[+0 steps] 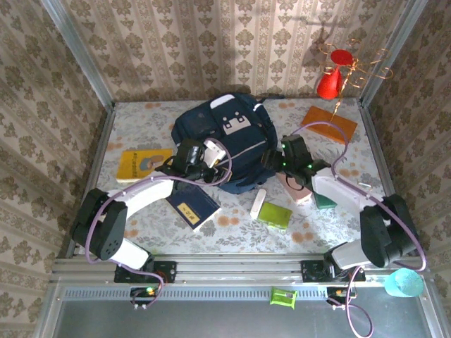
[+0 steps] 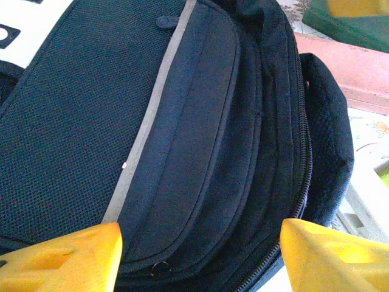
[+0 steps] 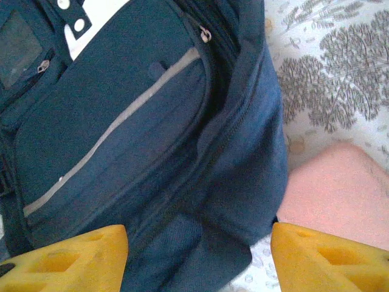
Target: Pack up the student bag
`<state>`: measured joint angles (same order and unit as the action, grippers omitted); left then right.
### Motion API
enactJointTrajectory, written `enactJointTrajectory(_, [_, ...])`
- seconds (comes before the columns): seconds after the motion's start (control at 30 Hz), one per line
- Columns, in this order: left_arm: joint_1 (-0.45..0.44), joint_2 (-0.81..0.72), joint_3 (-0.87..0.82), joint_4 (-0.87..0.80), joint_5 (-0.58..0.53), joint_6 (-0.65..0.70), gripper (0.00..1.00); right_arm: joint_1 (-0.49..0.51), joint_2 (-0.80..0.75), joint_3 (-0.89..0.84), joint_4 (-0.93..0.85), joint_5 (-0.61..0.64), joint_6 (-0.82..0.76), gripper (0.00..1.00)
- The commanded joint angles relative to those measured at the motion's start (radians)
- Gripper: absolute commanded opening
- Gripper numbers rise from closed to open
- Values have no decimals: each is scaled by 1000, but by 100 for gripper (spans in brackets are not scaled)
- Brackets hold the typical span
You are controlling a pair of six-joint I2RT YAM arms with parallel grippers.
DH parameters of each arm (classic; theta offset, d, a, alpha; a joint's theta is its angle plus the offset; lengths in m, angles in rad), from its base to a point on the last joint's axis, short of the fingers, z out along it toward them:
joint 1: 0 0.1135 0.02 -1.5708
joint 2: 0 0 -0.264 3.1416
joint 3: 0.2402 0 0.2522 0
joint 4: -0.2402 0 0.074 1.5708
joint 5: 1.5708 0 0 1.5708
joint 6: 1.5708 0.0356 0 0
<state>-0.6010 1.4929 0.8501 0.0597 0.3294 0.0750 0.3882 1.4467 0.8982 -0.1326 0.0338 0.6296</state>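
Observation:
The student bag [image 1: 227,137] lies flat in the middle of the table, dark navy with a white-grey buckle patch and a thin light stripe. My left gripper [image 1: 220,158] hovers at its near-left edge. In the left wrist view this gripper [image 2: 200,255] stands open, its yellow fingertips [image 2: 67,258] spread over the front pocket and zipper of the bag [image 2: 200,152]. My right gripper [image 1: 272,160] is at the bag's near-right side. In the right wrist view it [image 3: 199,258] is open, straddling the bag's lower corner [image 3: 200,182] without pinching the fabric.
Around the bag lie a yellow book [image 1: 141,163], a small navy notebook with a yellow label [image 1: 192,205], a white stick [image 1: 258,203], a green box [image 1: 275,213], a pink item [image 1: 296,186] and an orange folder [image 1: 328,123]. A red cone on a wire stand [image 1: 331,79] stands back right.

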Motion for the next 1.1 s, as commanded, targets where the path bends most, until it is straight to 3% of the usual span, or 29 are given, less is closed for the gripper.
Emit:
enactJointTrajectory(0.0, [-3, -38, -13, 20, -18, -11, 70, -24, 66, 64, -34, 41, -39, 64])
enactJointTrajectory(0.27, [-5, -39, -21, 26, -19, -16, 70, -80, 184, 118, 41, -83, -2, 54])
enactJointTrajectory(0.6, [-6, -32, -25, 32, -23, -21, 70, -103, 240, 169, 90, -167, 27, 14])
enactJointTrajectory(0.83, [-11, -18, -12, 40, -14, -26, 69, -107, 195, 190, 73, -192, 26, 6])
enactJointTrajectory(1.07, [-29, 7, 12, 76, -6, -21, 70, -109, 139, 200, 108, -293, 67, 6])
